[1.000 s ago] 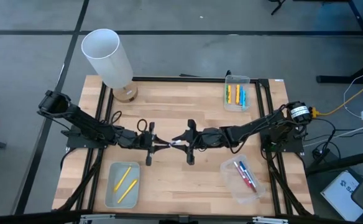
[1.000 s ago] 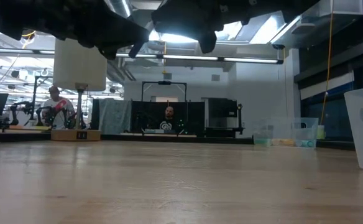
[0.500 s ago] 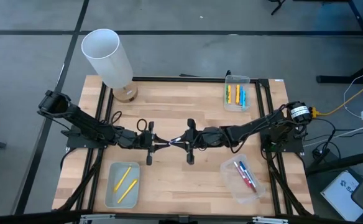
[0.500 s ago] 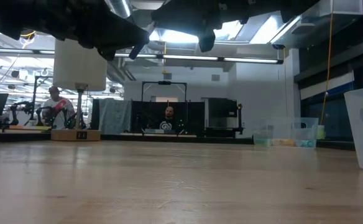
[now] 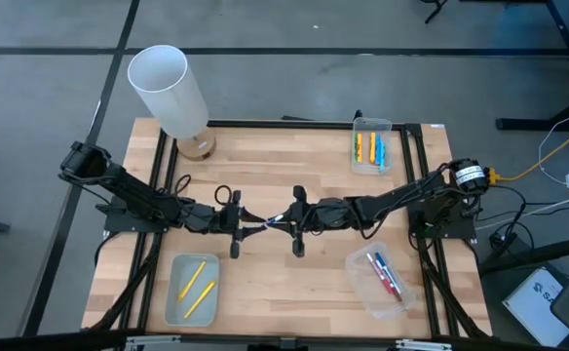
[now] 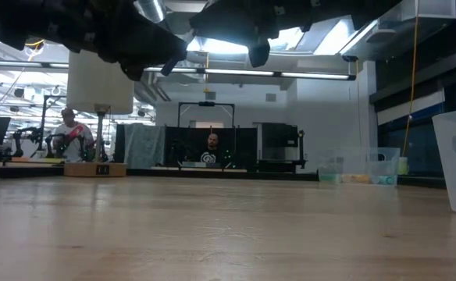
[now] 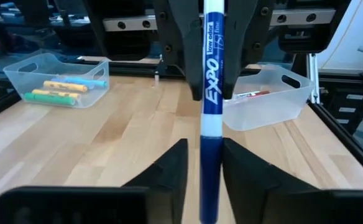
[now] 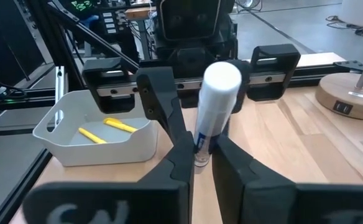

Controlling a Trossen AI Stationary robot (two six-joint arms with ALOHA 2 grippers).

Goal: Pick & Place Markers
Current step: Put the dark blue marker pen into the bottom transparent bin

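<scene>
both jaws on one blue marker (image 7: 211, 93) mid-table, left slack, right clamped, yellow markers (image 5: 196, 284) in near-left tray (image 5: 172, 309)

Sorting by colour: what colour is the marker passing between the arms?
Blue marker with a white label band, clearest in the left wrist view.

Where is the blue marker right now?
The blue marker is up in the air over the middle of the table, between the left pincer and the right pincer, far from the trays.
</scene>
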